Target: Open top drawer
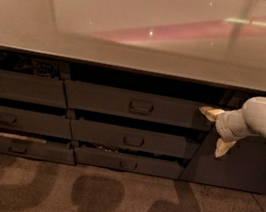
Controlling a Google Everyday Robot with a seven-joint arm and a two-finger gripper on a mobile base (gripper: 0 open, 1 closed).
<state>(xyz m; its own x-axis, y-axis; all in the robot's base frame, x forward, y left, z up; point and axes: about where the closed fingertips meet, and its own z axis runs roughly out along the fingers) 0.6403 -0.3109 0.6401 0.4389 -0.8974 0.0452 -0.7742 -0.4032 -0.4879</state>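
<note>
The top drawer (103, 100) is the wide dark front in the middle column, just under the counter, with a loop handle (141, 107) at its centre. A dark gap shows above it; I cannot see its inside. My gripper (218, 130) is to the right of this drawer, at the height of its right end. Its pale fingers (212, 112) are spread apart, open and empty. The upper fingertip lies close to the drawer's right edge, well away from the handle. The white arm (265, 120) comes in from the right edge.
Two shallower drawers (132, 139) lie below the top one. A left column of drawers (19, 87) has clutter showing above its top front. The glossy counter (141, 58) overhangs them. A plain cabinet panel (244, 167) is behind the gripper. Carpet (117, 201) lies in front.
</note>
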